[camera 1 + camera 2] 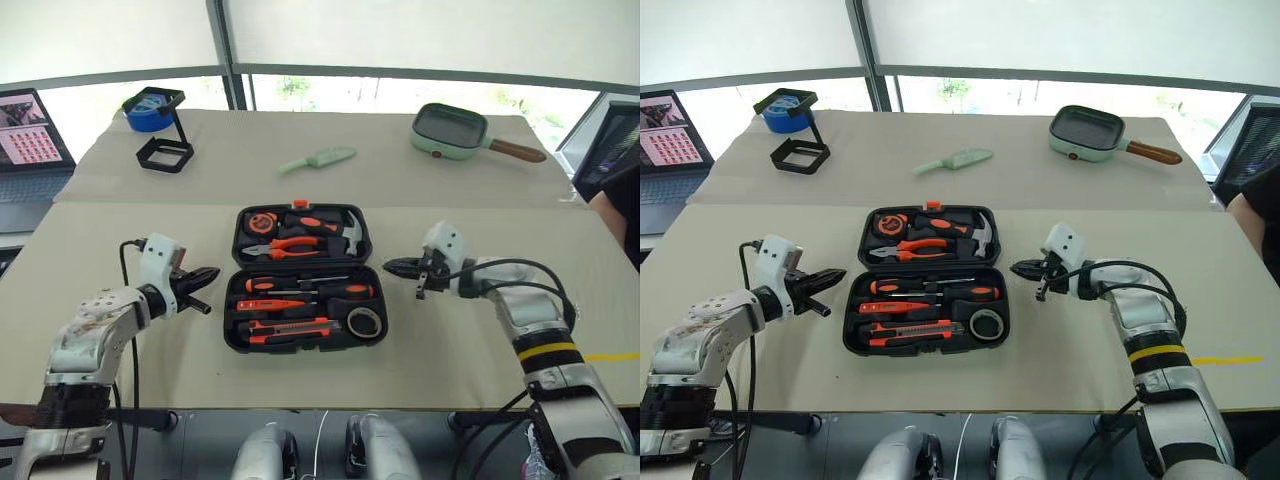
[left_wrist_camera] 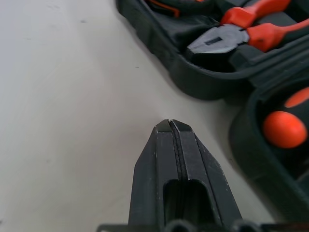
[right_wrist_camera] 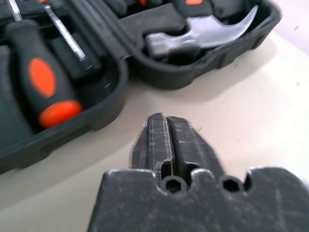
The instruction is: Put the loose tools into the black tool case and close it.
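Left eye view: open case [image 1: 302,279] lying flat in the middle of the bench [image 1: 120,220], lid half on the far side. In the lid half: tape measure [image 1: 262,222], pliers [image 1: 290,245], hammer [image 1: 340,232]. In the near half: two screwdrivers [image 1: 330,290] with black-and-orange handles, an orange screwdriver [image 1: 270,304], a knife [image 1: 290,328], and a tape roll [image 1: 366,322] in the near right corner. Left claw [image 1: 205,277] just beside the left edge of the case, pressed together, holding nothing. Right claw [image 1: 392,266] just beside the right edge, also pressed together and empty. Both pointing inward at the case. Farther back on the bench: a mint-green knife [image 1: 318,158], a green pan [image 1: 452,131], a black frame [image 1: 164,153] with blue tape [image 1: 150,112] behind it. A laptop [image 1: 28,140] at far left.

Right eye view: same layout; small orange latch [image 1: 932,205] seen on the far rim of the lid.

Left wrist view: claw fingers [image 2: 179,164] touching each other above the bare bench, near the case wall, not touching it. Pliers seen in the lid half, a round orange handle end [image 2: 285,129] in the near half.

Right wrist view: claw fingers [image 3: 166,140] closed on each other, nothing between, close to the case rim. Hammer head and one black-and-orange handle visible inside.
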Controlling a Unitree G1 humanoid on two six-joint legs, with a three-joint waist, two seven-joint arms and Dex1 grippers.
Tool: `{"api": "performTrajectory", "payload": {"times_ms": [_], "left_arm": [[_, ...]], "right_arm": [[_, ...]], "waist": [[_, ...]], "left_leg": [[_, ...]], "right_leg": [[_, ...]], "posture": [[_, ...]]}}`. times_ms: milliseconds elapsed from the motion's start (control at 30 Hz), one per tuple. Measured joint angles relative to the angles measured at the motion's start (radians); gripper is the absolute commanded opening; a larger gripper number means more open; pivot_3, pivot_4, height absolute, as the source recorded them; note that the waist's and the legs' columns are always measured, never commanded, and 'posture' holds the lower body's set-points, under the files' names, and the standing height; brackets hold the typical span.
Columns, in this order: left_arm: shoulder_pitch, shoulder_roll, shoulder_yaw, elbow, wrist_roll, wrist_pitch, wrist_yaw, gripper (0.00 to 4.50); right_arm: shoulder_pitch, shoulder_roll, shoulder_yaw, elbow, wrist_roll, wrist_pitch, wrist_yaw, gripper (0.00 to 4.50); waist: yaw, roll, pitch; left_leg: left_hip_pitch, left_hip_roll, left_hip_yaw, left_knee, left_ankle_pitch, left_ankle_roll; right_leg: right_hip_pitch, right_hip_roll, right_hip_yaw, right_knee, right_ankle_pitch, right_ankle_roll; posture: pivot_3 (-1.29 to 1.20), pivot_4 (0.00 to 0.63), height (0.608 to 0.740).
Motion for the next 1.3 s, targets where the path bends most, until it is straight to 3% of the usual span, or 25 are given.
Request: {"api": "performTrajectory", "payload": {"times_ms": [167, 400, 700, 733, 833, 967, 1133, 1200, 1300], "left_arm": [[-0.070, -0.032, -0.053, 0.057, 0.025, -0.014, -0.041, 0.00], [-0.096, -0.025, -0.101, 0.092, 0.063, -0.026, -0.134, 0.00], [-0.087, -0.040, -0.109, 0.080, 0.066, -0.024, -0.155, 0.00], [-0.087, -0.040, -0.109, 0.080, 0.065, -0.019, -0.155, 0.26], [-0.085, -0.017, -0.109, 0.079, 0.065, -0.016, -0.177, 1.02], [-0.066, 0.077, -0.062, 0.087, 0.039, 0.025, -0.236, 2.57], [-0.134, 0.213, -0.033, 0.090, -0.063, 0.320, -0.295, 4.38], [-0.196, 0.217, -0.030, 0.113, -0.081, 0.422, -0.282, 4.50], [-0.360, 0.153, -0.018, 0.187, -0.091, 0.549, -0.206, 4.50]], "right_arm": [[0.005, 0.019, 0.029, -0.005, -0.010, -0.012, 0.044, 0.01], [0.152, -0.059, 0.026, -0.237, 0.008, 0.132, 0.107, 0.01], [0.272, -0.088, -0.014, -0.397, 0.016, 0.221, 0.044, 0.01], [0.273, -0.092, -0.015, -0.406, 0.019, 0.243, 0.036, 0.00], [0.275, -0.121, -0.043, -0.426, 0.047, 0.355, 0.005, 0.84], [0.265, -0.219, -0.145, -0.461, 0.097, 0.507, -0.009, 2.22], [0.167, -0.261, -0.168, -0.587, 0.236, 0.816, -0.007, 3.87], [0.113, -0.287, -0.121, -0.608, 0.247, 0.947, -0.028, 4.47], [-0.035, -0.307, 0.001, -0.622, 0.240, 1.125, -0.052, 4.47]], "waist": [[0.002, 0.000, 0.000], [0.007, 0.000, 0.000], [0.016, 0.000, 0.000], [0.016, 0.000, 0.000], [0.017, 0.000, 0.000], [0.014, 0.000, 0.000], [0.002, 0.000, 0.000], [0.003, 0.000, 0.000], [0.009, -0.001, 0.000]], "left_leg": [[0.000, 0.000, 0.000, 0.000, 0.000, 0.000], [-0.001, -0.001, 0.000, 0.000, 0.000, 0.001], [0.000, -0.001, 0.000, 0.001, -0.001, 0.001], [0.000, -0.001, 0.000, 0.001, -0.001, 0.001], [0.000, -0.001, 0.000, 0.001, -0.001, 0.001], [0.000, 0.000, -0.001, 0.001, 0.000, 0.001], [0.000, 0.002, -0.003, 0.001, 0.001, -0.001], [-0.001, 0.001, -0.003, 0.001, 0.001, 0.000], [-0.005, -0.001, -0.004, 0.003, 0.003, 0.003]], "right_leg": [[0.000, 0.000, 0.000, 0.000, 0.000, 0.000], [0.000, -0.001, 0.000, -0.001, 0.000, 0.000], [0.000, -0.001, 0.000, 0.000, 0.000, 0.001], [0.000, -0.001, 0.000, 0.000, 0.000, 0.001], [0.000, -0.002, 0.000, 0.000, 0.000, 0.001], [0.000, -0.002, 0.000, 0.001, -0.001, 0.002], [-0.001, 0.001, 0.001, 0.001, -0.003, 0.004], [-0.001, 0.000, 0.001, 0.002, -0.003, 0.004], [-0.002, -0.001, 0.001, 0.001, -0.002, 0.005]], "posture": [[0.00, 0.150, 0.740], [0.00, 0.150, 0.740], [0.00, 0.150, 0.740], [0.00, 0.150, 0.740], [0.00, 0.150, 0.740], [0.00, 0.150, 0.740], [0.00, 0.150, 0.740], [0.00, 0.150, 0.740], [0.00, 0.150, 0.740]]}}
